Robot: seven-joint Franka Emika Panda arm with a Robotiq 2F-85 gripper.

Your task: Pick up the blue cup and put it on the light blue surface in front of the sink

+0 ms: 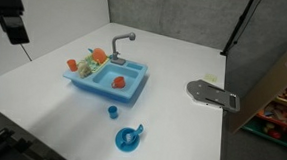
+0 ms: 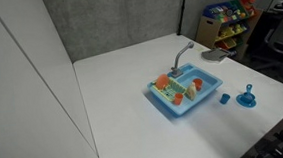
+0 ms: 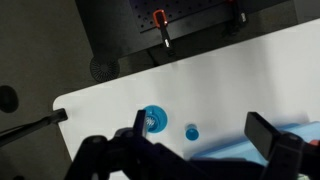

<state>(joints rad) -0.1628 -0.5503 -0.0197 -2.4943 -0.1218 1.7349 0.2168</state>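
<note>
The tiny blue cup (image 1: 112, 112) stands upright on the white tabletop just in front of the light-blue toy sink (image 1: 133, 79). It shows in both exterior views (image 2: 224, 98) and in the wrist view (image 3: 191, 132). The sink has a grey faucet (image 1: 122, 39), and toy items lie in its basin and rack. Its light blue surface (image 1: 105, 92) runs along the front edge, facing the cup. My gripper (image 3: 205, 135) is open and empty. It hangs high above the table, and the cup appears between its fingers far below. In an exterior view the gripper (image 1: 16, 30) is at the upper left.
A flat round blue dish (image 1: 129, 139) with a small blue handled item on it lies near the cup, close to the table's front edge. A grey flat metal piece (image 1: 213, 94) lies at the table's side edge. Grey partition walls stand behind the table. A toy shelf (image 2: 227, 18) stands beyond.
</note>
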